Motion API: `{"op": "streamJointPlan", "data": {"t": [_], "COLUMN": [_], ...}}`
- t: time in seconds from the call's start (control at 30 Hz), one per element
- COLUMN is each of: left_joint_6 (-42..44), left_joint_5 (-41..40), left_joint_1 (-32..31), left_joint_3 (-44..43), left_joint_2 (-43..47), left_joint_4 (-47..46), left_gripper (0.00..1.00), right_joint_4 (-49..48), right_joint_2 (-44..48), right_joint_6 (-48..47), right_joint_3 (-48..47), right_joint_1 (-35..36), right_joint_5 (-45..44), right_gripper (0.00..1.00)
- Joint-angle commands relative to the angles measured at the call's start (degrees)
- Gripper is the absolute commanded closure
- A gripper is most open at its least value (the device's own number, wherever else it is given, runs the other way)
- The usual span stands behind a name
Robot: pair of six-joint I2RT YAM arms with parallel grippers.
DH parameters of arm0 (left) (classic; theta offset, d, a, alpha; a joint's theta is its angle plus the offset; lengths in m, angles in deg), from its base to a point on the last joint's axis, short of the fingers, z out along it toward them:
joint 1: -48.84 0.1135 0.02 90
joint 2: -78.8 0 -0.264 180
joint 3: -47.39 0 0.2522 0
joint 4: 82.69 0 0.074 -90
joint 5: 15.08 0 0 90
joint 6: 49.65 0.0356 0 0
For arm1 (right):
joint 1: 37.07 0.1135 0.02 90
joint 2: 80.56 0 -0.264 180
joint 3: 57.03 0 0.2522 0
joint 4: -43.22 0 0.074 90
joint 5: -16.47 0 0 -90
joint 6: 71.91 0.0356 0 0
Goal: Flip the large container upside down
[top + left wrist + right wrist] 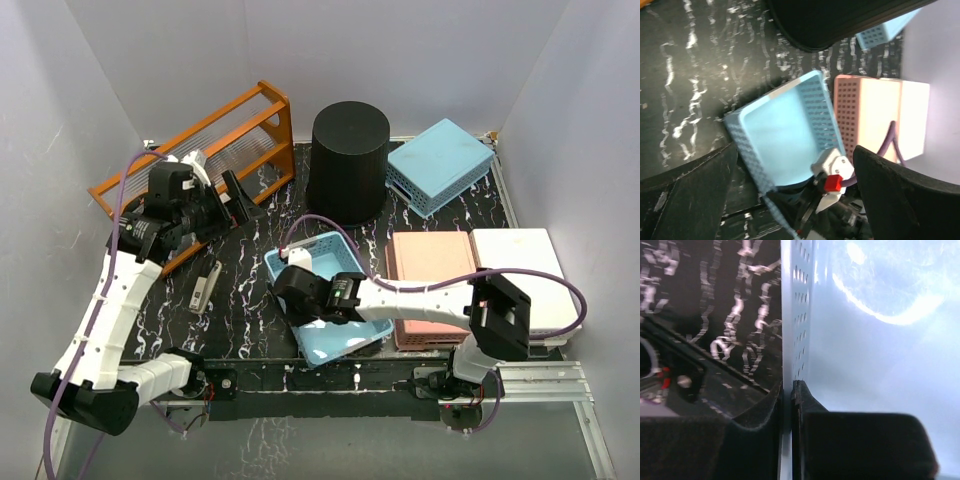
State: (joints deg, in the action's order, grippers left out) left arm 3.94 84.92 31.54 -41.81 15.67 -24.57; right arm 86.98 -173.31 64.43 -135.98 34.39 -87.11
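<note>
left gripper [795, 150]: jaws spread wide, holding nothing, hanging above the table [250, 290] and touching nothing. right gripper [787, 385]: jaws nearly closed, pinching the perforated wall of the blue basket [800, 315], one finger inside and one outside. bin [348, 160]: well beyond the right jaws and off to the right of the left jaws, standing on the table, wide end down, narrow flat end up.

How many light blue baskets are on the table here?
2. One basket lies upside down at back right; the other basket sits front centre, its wall pinched by the right gripper.
</note>
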Motion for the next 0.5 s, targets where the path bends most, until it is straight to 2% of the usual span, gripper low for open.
{"op": "streamJointPlan", "data": {"t": [0.0,0.1,0.17,0.3,0.37,0.47], "left_joint_6": [-2.8,-5.5,-6.3,-5.5,-5.4,-5.2], "left_joint_5": [11.6,16.6,17.3,16.7,16.8,16.4], "left_joint_1": [0.2,0.2,0.2,0.2,0.2,0.2], "left_joint_3": [-8.1,-14.5,-20.0,-32.4,-34.3,-34.3], "left_joint_2": [0.0,0.2,-0.7,-4.9,-5.7,-5.8], "left_joint_4": [-5.4,-12.2,-13.8,-11.5,-12.2,-12.3], "left_gripper": [0.01,0.01,0.01,0.01,0.01,0.01], "right_joint_4": [-10.9,-19.3,-26.4,-44.1,-54.0,-75.4], "right_joint_2": [4.4,6.9,8.4,8.4,7.0,3.5], "right_joint_6": [-0.5,-0.3,1.8,12.6,19.4,33.5], "right_joint_3": [-6.0,-6.4,-5.2,-1.0,2.1,9.4], "right_joint_1": [-0.3,-1.6,-3.3,-8.2,-10.4,-13.9], "right_joint_5": [5.7,11.9,17.4,29.6,34.3,40.0], "right_gripper": [1.00,1.00,1.00,1.00,1.00,1.00]}}
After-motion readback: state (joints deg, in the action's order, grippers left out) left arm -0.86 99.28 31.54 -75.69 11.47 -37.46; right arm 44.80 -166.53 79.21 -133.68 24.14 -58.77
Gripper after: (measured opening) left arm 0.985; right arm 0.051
